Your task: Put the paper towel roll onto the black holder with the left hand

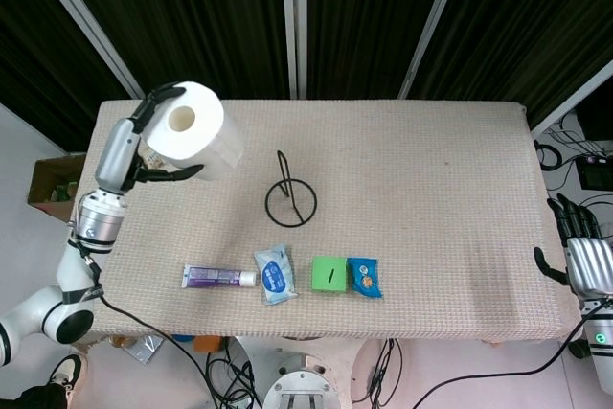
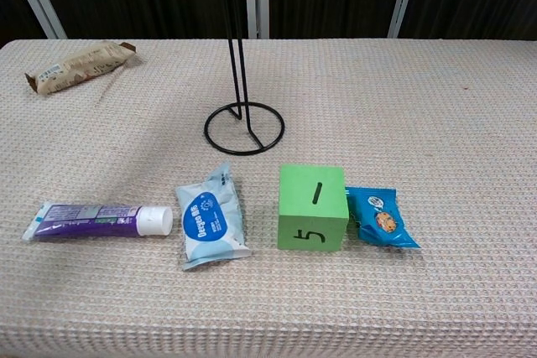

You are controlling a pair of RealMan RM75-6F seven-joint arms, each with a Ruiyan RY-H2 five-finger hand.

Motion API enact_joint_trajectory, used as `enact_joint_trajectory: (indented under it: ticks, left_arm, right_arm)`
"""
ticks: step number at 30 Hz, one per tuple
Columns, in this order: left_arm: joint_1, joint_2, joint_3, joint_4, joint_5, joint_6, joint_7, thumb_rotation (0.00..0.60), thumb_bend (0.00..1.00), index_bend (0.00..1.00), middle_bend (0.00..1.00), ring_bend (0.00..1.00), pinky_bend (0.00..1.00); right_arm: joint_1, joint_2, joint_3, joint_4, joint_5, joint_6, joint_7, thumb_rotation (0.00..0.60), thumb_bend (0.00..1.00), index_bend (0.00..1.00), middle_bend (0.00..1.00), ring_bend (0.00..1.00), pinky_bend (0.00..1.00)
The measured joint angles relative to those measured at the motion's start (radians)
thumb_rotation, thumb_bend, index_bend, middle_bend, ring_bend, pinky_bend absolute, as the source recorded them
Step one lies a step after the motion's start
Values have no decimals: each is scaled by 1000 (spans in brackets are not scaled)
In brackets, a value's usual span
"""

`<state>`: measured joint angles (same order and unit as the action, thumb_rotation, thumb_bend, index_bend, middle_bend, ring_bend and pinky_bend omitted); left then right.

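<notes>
In the head view my left hand [image 1: 134, 141] grips the white paper towel roll [image 1: 193, 129] and holds it high above the table's far left part, its core hole facing the camera. The black wire holder [image 1: 290, 200] stands near the table's middle, to the right of the roll; the chest view shows its ring base [image 2: 244, 127] and tall upright rod. Neither the roll nor the left hand shows in the chest view. My right hand [image 1: 579, 256] hangs off the table's right edge, fingers spread and empty.
Along the front lie a purple tube [image 2: 96, 220], a blue-white wipes pack [image 2: 211, 225], a green cube [image 2: 312, 207] and a blue snack packet [image 2: 379, 218]. A brown snack bar [image 2: 80, 64] lies at the back left. A cardboard box [image 1: 50, 184] sits on the floor to the left.
</notes>
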<state>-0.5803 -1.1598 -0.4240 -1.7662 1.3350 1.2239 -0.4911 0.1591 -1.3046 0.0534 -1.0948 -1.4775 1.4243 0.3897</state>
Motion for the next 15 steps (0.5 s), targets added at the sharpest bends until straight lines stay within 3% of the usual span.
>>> enact_joint_trajectory:
  ticks: [6, 15]
  left_arm:
    - [-83, 8, -51, -63, -129, -96, 31, 600, 287, 244, 499, 514, 527]
    - [-187, -110, -61, -28, -247, -152, 137, 600, 286, 243, 502, 514, 529]
  right_arm:
    - [2, -2, 6, 8, 2, -11, 5, 600, 337, 0, 0, 0, 0]
    - [-1, 6, 16, 18, 6, -15, 15, 600, 339, 0, 0, 0, 0]
